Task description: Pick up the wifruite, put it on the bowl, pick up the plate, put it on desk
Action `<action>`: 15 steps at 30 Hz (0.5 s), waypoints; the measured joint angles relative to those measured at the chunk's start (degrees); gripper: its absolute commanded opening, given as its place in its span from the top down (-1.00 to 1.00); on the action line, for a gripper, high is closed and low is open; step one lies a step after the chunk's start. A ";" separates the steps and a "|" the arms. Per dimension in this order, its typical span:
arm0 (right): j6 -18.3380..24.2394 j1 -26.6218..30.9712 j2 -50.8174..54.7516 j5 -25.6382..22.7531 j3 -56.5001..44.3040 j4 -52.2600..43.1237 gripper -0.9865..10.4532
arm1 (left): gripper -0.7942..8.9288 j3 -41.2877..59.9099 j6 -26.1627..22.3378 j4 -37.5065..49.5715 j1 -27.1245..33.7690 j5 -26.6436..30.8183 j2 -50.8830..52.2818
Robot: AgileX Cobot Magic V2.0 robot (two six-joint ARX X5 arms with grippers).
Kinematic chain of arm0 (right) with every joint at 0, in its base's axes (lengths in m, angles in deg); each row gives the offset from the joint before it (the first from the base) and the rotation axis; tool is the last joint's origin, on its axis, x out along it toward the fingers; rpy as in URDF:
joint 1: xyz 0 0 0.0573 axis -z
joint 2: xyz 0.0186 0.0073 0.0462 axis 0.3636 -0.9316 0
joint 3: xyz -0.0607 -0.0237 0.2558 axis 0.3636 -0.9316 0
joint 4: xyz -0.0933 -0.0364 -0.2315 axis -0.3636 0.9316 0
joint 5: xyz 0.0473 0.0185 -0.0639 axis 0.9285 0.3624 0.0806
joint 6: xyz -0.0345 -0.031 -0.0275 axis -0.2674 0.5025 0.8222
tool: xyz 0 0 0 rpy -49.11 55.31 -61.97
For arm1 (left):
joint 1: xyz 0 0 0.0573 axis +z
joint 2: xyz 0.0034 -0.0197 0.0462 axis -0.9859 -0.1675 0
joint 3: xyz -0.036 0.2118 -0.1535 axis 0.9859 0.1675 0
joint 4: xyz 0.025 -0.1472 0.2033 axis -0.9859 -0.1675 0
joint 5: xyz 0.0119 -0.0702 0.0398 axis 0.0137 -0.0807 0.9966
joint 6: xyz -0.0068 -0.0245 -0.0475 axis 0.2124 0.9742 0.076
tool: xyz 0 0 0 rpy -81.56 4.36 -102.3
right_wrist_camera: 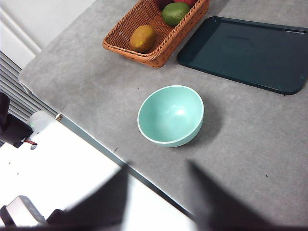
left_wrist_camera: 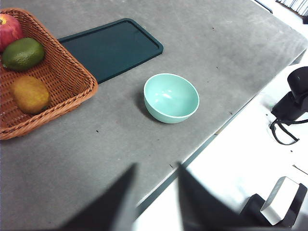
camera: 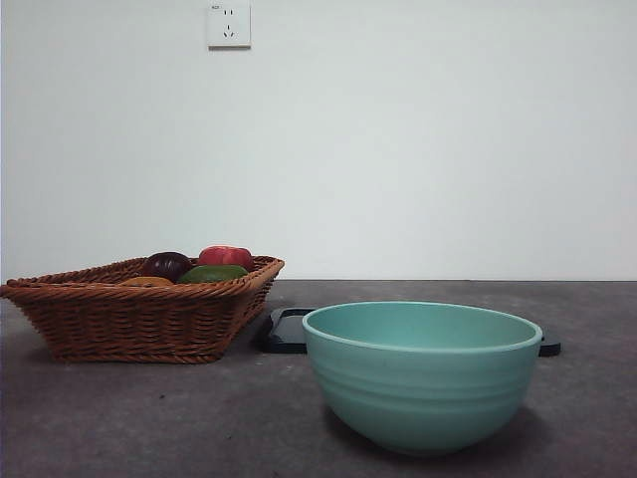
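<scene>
- In the woven brown wicker basket (camera: pixel 139 319), I see the small orange-yellow fruit (camera: pixel 147 282) mostly hidden by the rim (smooth-skinned from above).
- Left gripper (left_wrist_camera: pixel 154 192) and right gripper (right_wrist_camera: pixel 156 192) both gape, holding nothing.

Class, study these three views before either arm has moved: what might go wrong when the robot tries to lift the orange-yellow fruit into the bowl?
1. The wifruite lies in the wicker basket close to the green fruit, so the jaws might nudge or grab the wrong one.
2. The basket's raised wall could catch a finger on the way in.
3. The bowl stands loose on the desk; a dropped round fruit might bounce out or shift it.
</scene>
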 measured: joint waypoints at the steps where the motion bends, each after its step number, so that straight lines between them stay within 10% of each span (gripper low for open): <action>1: 0.07 0.00 0.00 0.00 0.00 0.00 0.80 | 0.80 0.00 0.00 0.00 0.00 0.00 0.00; 15: 0.33 0.00 0.00 0.00 0.00 0.02 0.80 | 0.80 0.00 -0.02 0.00 0.00 0.00 0.00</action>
